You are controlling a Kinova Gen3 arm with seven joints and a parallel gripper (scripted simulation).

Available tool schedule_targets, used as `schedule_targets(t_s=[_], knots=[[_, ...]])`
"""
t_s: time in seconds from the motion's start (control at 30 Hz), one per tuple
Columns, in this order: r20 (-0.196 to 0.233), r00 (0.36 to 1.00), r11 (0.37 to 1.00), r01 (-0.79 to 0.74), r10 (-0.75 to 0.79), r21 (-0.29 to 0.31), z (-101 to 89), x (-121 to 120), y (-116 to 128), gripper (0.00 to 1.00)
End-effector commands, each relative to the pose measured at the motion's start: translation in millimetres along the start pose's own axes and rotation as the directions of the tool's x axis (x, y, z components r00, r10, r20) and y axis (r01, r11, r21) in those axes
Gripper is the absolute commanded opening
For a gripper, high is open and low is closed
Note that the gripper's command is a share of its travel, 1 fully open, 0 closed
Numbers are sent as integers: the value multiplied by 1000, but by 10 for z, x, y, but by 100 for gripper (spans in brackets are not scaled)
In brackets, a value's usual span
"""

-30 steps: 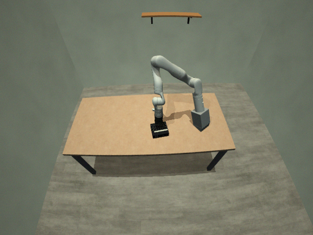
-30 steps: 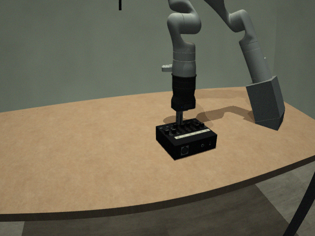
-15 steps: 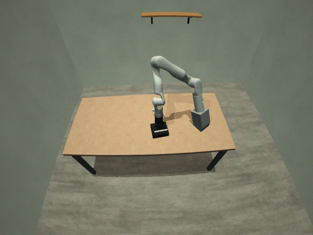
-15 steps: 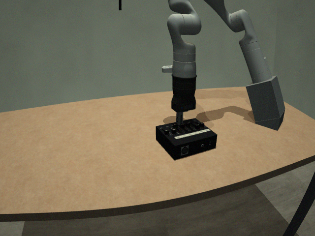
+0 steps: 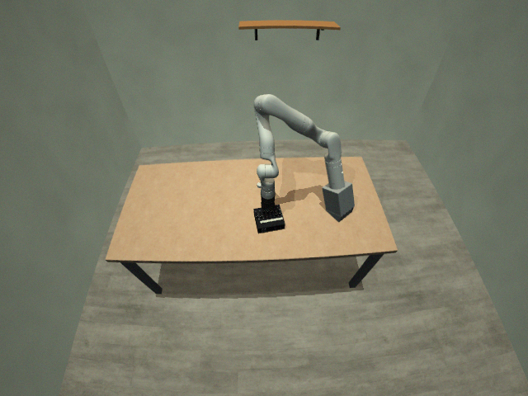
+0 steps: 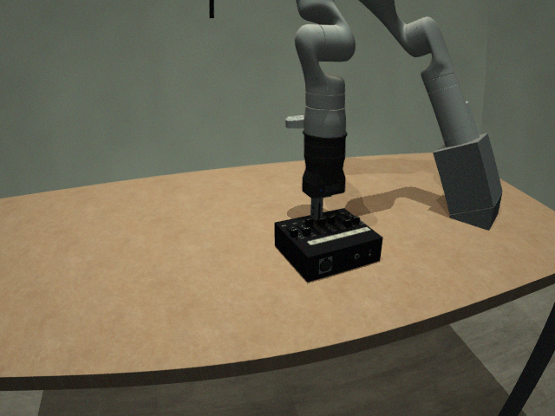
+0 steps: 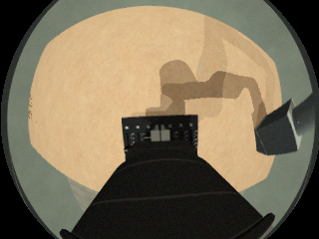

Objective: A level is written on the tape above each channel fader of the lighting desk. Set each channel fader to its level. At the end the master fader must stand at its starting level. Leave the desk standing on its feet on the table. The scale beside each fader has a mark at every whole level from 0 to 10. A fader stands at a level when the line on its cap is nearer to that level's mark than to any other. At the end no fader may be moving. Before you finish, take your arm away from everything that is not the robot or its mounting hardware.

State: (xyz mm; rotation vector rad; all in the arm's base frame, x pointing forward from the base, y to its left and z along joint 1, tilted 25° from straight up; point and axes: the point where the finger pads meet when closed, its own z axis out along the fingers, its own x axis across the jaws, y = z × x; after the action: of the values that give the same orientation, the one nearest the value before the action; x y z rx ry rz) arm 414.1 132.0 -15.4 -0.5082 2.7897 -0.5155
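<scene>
The lighting desk (image 6: pixel 328 243) is a small black box standing on its feet on the brown table, with a pale tape strip (image 6: pixel 339 236) across its top and a row of dark fader caps behind the strip. It also shows in the top view (image 5: pixel 269 219) and in the wrist view (image 7: pixel 159 134). My gripper (image 6: pixel 316 213) points straight down with its fingers shut together, empty, their tips down among the faders near the desk's back left. I cannot read the fader positions or the written levels.
The arm's grey base block (image 6: pixel 468 184) stands on the table to the right of the desk. A wooden shelf (image 5: pixel 289 25) hangs on the back wall, far above.
</scene>
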Motion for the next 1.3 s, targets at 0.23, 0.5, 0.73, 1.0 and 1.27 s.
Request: schedule_targets(t_s=[0.23,0.5,0.73,1.0,1.27], knots=[[2,1000,1000,1,-1,-1,-6,-5,56,0],[2,1000,1000,1,-1,-1,-6,-5,92,0],[2,1000,1000,1,-1,-1,-6,-5,126,0],[2,1000,1000,1,-1,-1,-6,-5,139,0],[2,1000,1000,1,-1,-1,-6,-5,141,0]])
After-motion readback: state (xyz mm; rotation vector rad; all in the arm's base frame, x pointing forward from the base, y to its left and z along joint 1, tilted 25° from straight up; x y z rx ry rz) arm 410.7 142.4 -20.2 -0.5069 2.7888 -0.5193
